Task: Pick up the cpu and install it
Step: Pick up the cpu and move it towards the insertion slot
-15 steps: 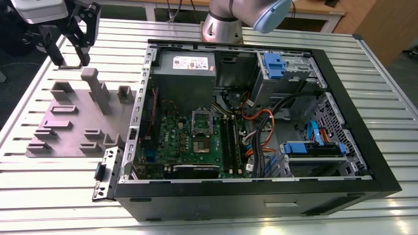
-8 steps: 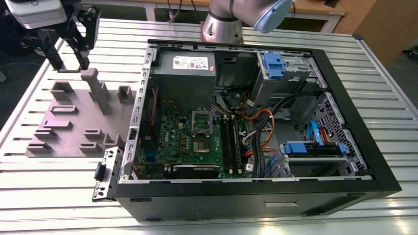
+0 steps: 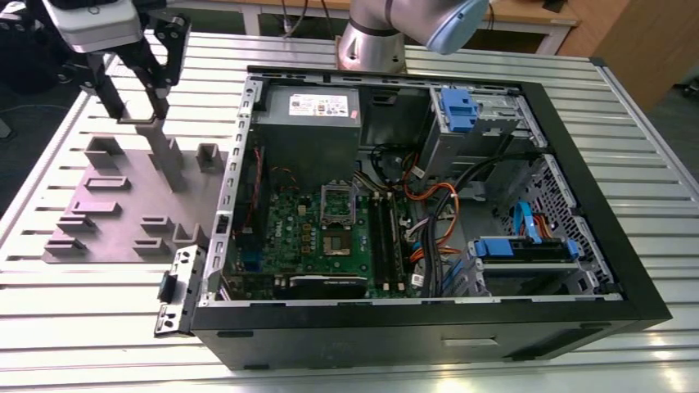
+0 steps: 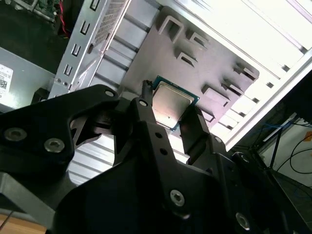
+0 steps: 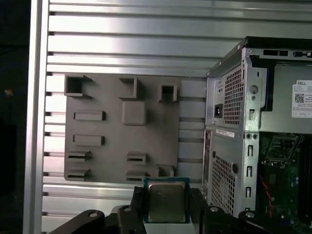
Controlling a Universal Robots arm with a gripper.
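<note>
My gripper hangs at the exterior view's left, above the far end of a grey fixture plate beside the open computer case. It is shut on the cpu, a small flat square chip. In both wrist views the cpu shows its silvery metal top and thin rim, clamped by its edges between the two black fingers. Inside the case lies the green motherboard with its cpu socket, well to the exterior view's right of the gripper.
The fixture plate carries several raised blocks and brackets. The case's metal rear wall stands between plate and motherboard. Inside are a grey power supply, drive bays with blue clips, and loose cables. The arm's base stands behind the case.
</note>
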